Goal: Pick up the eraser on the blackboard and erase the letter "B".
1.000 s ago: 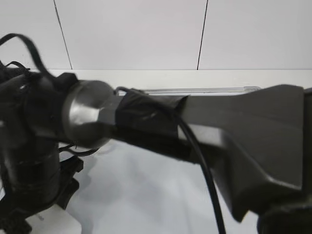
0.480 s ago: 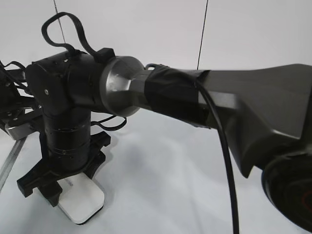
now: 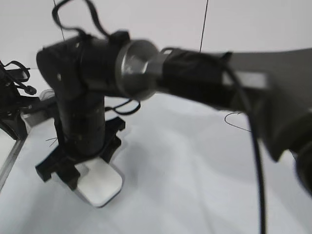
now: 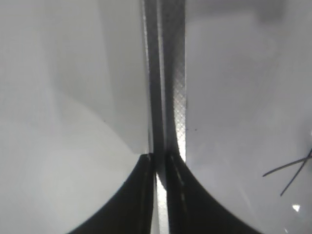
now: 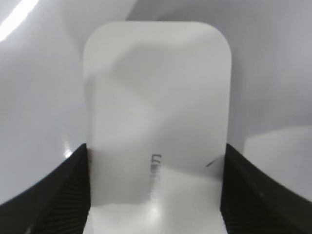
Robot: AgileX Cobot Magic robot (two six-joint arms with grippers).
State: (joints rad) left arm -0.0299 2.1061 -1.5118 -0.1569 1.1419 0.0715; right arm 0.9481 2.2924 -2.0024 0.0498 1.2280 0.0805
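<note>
The jaws of the right gripper (image 5: 156, 195) are closed against both long sides of the eraser (image 5: 156, 112), which is held above the blackboard (image 3: 195, 185). The left gripper (image 4: 161, 168) has its jaws clamped on the board's metal frame (image 4: 168, 73). Pickup appears complete; erasing remains. The letter "B" cannot be identified with certainty.

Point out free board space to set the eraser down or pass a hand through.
Free: the wide bare blackboard stretch between the eraser and the faint marker stroke at right. Crowded: the left edge, where the right pincer straddles the eraser and the left pincer sits closed on the board frame.
</note>
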